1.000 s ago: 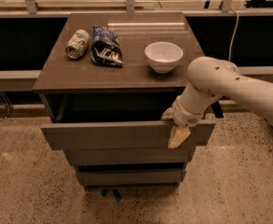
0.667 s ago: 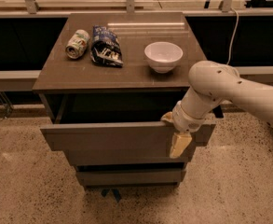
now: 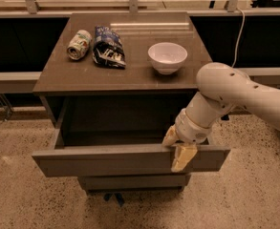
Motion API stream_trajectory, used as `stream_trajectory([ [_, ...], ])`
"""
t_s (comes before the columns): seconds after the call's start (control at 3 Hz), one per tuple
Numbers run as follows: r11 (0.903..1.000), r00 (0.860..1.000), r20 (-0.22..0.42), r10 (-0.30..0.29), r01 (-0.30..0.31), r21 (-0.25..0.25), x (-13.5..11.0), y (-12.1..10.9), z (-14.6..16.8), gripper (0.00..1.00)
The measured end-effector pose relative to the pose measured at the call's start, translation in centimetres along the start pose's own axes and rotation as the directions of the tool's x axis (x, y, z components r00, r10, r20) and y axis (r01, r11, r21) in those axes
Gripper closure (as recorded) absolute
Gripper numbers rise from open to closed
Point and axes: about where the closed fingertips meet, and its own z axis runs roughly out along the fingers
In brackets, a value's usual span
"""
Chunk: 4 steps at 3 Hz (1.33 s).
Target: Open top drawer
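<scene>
The top drawer [image 3: 106, 160] is the wide grey-brown one under the cabinet top. It stands pulled well out towards me, and its dark inside [image 3: 115, 128] shows. My gripper [image 3: 177, 148] is at the right part of the drawer's front panel. One yellowish finger [image 3: 170, 136] is behind the top edge and the other finger [image 3: 183, 157] hangs over the front face, so the panel sits loosely between them. My white arm [image 3: 225, 92] reaches in from the right. A narrower drawer front [image 3: 130, 181] shows below.
On the cabinet top [image 3: 130, 78] lie a crushed can [image 3: 79, 44], a dark chip bag [image 3: 108, 51] and a white bowl [image 3: 167, 57]. A low dark bench and rails run behind. A cable [image 3: 237, 32] hangs at the right. Speckled floor lies all around.
The top drawer has slid further out towards me. My gripper has moved forward with its front panel.
</scene>
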Motion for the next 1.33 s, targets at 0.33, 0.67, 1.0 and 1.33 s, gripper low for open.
stream_trajectory([
  [0.33,0.9994,0.999,0.021,-0.032,0.032,-0.012,-2.7,2.7,-1.7,0.37],
  [0.67,0.9985,0.998,0.032,-0.055,0.055,0.0,-4.6,4.5,-3.6,0.29],
  [1.0,0.9976,0.997,0.037,-0.063,0.061,0.034,-5.3,4.4,-4.3,0.11],
  [1.33,0.9956,0.999,0.017,-0.052,0.05,0.079,-4.9,2.6,-4.3,0.0],
])
